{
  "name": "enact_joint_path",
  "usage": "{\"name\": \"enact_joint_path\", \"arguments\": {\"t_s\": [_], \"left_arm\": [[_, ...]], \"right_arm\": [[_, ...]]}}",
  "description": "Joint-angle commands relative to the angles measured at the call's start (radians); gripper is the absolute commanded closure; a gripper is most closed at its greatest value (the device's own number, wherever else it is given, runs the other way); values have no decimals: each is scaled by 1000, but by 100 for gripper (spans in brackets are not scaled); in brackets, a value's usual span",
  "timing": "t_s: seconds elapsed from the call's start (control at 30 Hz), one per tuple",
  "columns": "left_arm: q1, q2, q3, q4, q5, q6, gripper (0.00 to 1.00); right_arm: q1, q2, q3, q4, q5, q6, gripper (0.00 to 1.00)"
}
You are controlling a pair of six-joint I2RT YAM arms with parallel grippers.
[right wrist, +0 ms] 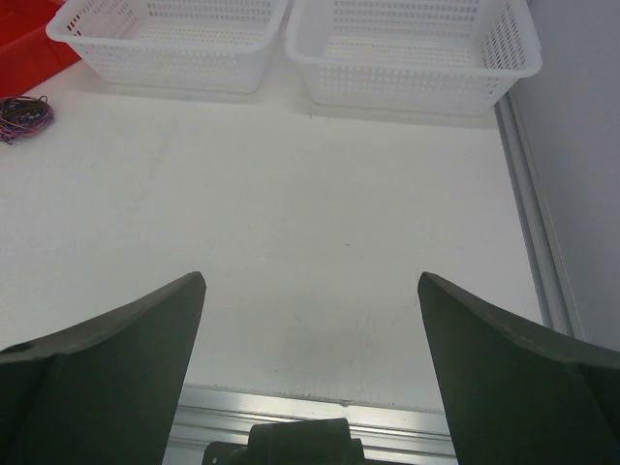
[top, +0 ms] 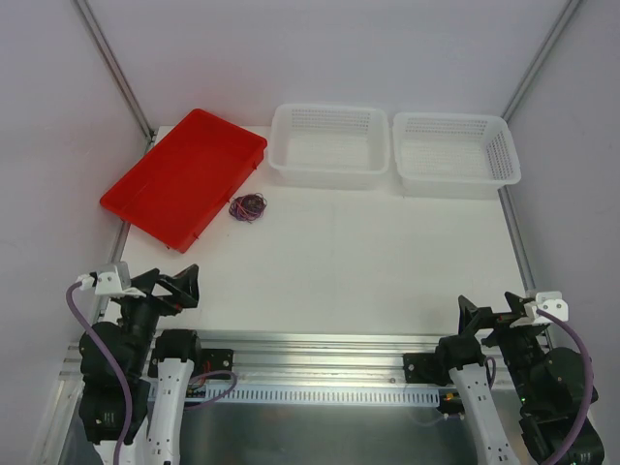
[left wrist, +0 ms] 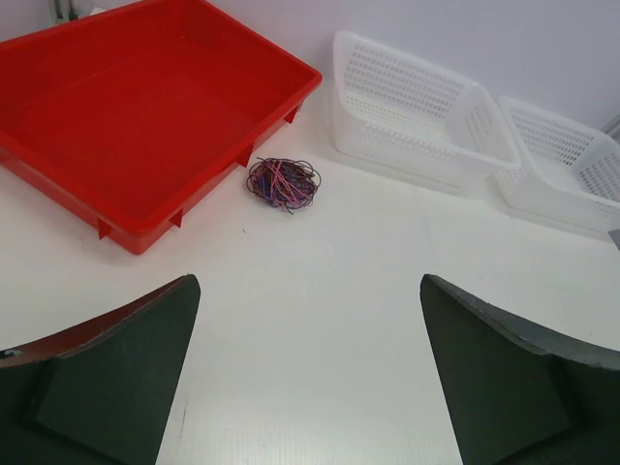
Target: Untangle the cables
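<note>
The cables (top: 248,207) lie as one small tangled ball of thin purple, black and red-pink wire on the white table, just right of the red tray. In the left wrist view the cables (left wrist: 283,183) rest beside the tray's right side; in the right wrist view the cables (right wrist: 23,118) show at the far left edge. My left gripper (top: 180,287) hangs open at the near left, far short of the ball, and its view shows the left gripper (left wrist: 310,286) with nothing between the fingers. My right gripper (top: 484,317) is open at the near right, the right gripper (right wrist: 310,281) likewise empty.
A red tray (top: 184,174) sits at the back left. Two white mesh baskets (top: 329,145) (top: 453,153) stand side by side along the back. A metal rail (top: 320,344) runs along the table's near edge, and frame posts rise at both back corners.
</note>
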Motion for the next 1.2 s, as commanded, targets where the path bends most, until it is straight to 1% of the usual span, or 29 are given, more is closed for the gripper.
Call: {"name": "enact_joint_path", "arguments": {"t_s": [0.0, 0.1, 0.27, 0.33, 0.37, 0.4, 0.43, 0.5, 0.53, 0.57, 0.6, 0.63, 0.67, 0.7, 0.73, 0.77, 0.83, 0.87, 0.9, 0.93, 0.97, 1.0, 1.03, 1.07, 1.1, 1.13, 1.17], "left_arm": [[3, -167, -7, 35, -7, -38, 1], [4, -153, -27, 35, -58, -68, 1], [3, -78, -70, 40, -64, -171, 1], [3, -30, -84, 46, -70, -209, 1], [3, 20, -85, 48, -70, -219, 1], [1, 43, -84, 48, -95, -230, 1], [4, 68, -82, 48, -99, -258, 1], [3, 149, -81, 55, -86, -301, 1], [3, 181, -79, 57, -40, -343, 1], [1, 261, -73, 61, -11, -363, 1], [1, 307, -67, 63, 17, -378, 1], [1, 357, -47, 67, 54, -397, 1], [3, 461, -36, 72, 107, -401, 1], [1, 515, -26, 75, 132, -401, 1], [1, 572, -1, 77, 146, -398, 1], [1, 679, 13, 77, 166, -394, 1], [0, 776, 58, 80, 163, -395, 1], [0, 819, 72, 86, 154, -401, 1], [-6, 894, 88, 107, 117, -412, 1], [-11, 927, 111, 118, 88, -418, 1], [-40, 988, 122, 132, 60, -426, 1], [-54, 1017, 131, 149, -1, -441, 1], [-90, 1046, 149, 178, -38, -450, 1], [-112, 1106, 158, 193, -70, -463, 1], [-136, 1140, 168, 207, -158, -484, 1], [-178, 1171, 187, 234, -193, -496, 2], [-199, 1239, 200, 248, -223, -507, 3]], "right_arm": [[-4, -190, 1, 25, -6, -3, 3], [-2, -179, -1, 28, -33, -12, 3], [-2, -118, 16, 28, -47, -12, 3], [-2, -58, 30, 29, -23, 3, 3], [-2, -33, 45, 32, -11, 24, 3], [-4, -12, 50, 32, -9, 34, 3], [-2, 48, 56, 38, -9, 46, 3], [-2, 85, 63, 48, 0, 101, 3], [-2, 124, 63, 46, 11, 135, 3], [-2, 142, 62, 45, 19, 187, 3], [-2, 161, 53, 38, 7, 204, 3], [-2, 177, 47, 29, -10, 213, 3], [-2, 209, 41, 28, -56, 219, 3], [-2, 223, 27, 25, -79, 225, 3], [-2, 235, 18, 29, -130, 224, 3], [-2, 257, 10, 32, -182, 222, 3], [-2, 269, -2, 37, -204, 258, 3], [-4, 271, -9, 37, -213, 258, 3], [-1, 269, -15, 40, -216, 274, 3], [-2, 266, -28, 43, -213, 296, 3], [-2, 261, -36, 49, -221, 301, 3], [-2, 249, -48, 58, -225, 304, 3], [-2, 246, -65, 61, -230, 311, 3], [-2, 246, -75, 60, -234, 319, 3], [-2, 241, -84, 60, -236, 328, 3], [-2, 240, -93, 60, -241, 336, 3], [-2, 238, -111, 64, -253, 351, 3]]}}
